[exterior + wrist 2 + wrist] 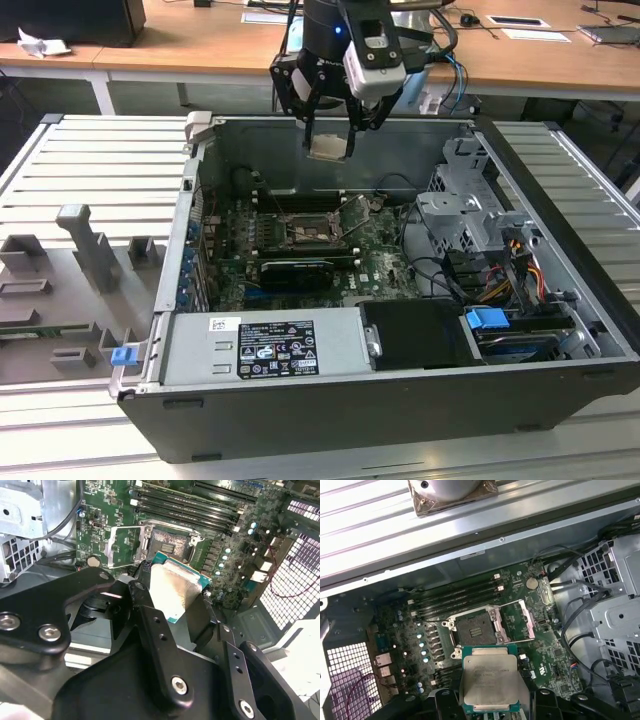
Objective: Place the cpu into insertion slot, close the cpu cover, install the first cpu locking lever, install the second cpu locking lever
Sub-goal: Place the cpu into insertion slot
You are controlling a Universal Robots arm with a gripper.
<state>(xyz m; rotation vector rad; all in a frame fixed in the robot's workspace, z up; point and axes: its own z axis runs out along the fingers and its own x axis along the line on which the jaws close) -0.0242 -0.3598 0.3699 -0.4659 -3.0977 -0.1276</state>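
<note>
My gripper point(330, 140) hangs above the open computer case, shut on the cpu point(330, 148), a small square chip with a pale metal top. In both wrist views the cpu point(175, 590) point(490, 677) sits between the black fingers point(145, 587), held by its edges above the green board. The insertion slot point(472, 630) point(172, 542) point(303, 232) lies bare and dark below the chip. The cpu cover point(517, 622) point(122, 545) is swung open and rests beside the slot, on the exterior view's right.
Long black memory slots point(455, 600) run along the far side of the slot. A grey power supply point(265, 345) fills the case front, and a metal drive cage point(465, 215) with cables stands at the exterior view's right. Grey fixtures point(90, 250) sit outside the case.
</note>
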